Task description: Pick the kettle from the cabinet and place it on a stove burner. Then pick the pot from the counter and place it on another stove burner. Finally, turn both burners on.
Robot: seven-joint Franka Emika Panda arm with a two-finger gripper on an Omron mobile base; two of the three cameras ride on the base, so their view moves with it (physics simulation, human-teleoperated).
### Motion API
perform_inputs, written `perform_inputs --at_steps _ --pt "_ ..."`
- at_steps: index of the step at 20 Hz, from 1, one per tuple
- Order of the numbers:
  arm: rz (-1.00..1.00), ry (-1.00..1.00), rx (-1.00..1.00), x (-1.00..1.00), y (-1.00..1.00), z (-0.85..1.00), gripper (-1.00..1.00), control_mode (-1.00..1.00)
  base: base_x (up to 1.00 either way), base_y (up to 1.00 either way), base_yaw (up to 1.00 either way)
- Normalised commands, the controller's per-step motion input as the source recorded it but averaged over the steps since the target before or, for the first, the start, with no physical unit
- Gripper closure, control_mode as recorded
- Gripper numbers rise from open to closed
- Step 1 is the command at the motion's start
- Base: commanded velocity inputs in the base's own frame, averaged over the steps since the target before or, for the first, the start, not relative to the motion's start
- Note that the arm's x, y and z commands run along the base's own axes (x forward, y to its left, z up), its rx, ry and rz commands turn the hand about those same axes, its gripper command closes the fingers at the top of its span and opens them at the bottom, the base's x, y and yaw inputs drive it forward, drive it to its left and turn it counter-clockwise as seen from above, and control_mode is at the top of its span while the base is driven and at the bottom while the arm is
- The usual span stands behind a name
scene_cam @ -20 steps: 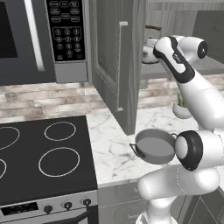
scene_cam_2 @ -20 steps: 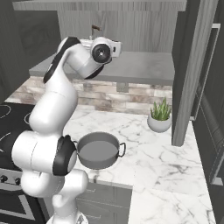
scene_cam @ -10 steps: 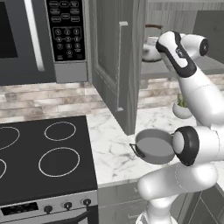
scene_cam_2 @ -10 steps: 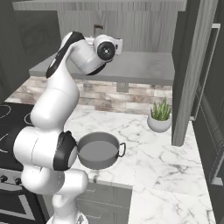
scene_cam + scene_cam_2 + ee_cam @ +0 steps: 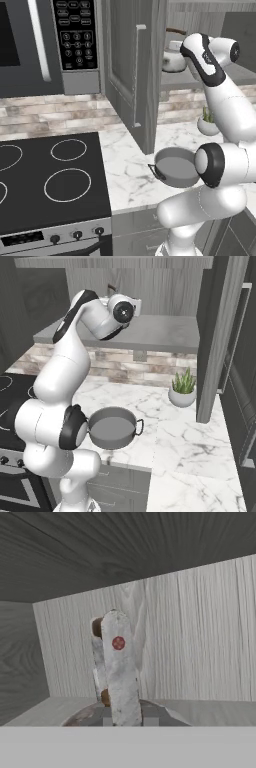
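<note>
The black cooktop (image 5: 50, 180) sits at left, beside the open cabinet (image 5: 132, 70) door. On the counter (image 5: 127, 170) rests the pot (image 5: 175, 167). Up on the cabinet shelf, the kettle (image 5: 173, 59) stands, its arched handle pinched in the narrowed gripper (image 5: 125, 714).
</note>
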Motion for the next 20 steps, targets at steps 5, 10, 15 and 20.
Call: perform_inputs --at_steps 5,10,15,20 --pt "0.0 0.0 0.0 0.0 0.0 0.0 1.0 -1.0 0.0 0.0 0.0" --pt "0.0 0.0 0.0 0.0 0.01 -0.04 1.0 -1.0 0.0 0.0 0.0" --pt "0.0 0.0 0.0 0.0 0.01 -0.01 1.0 -1.0 0.0 0.0 0.0" --pt "0.0 0.0 0.0 -0.02 0.01 0.0 1.0 -1.0 0.0 0.0 0.0"
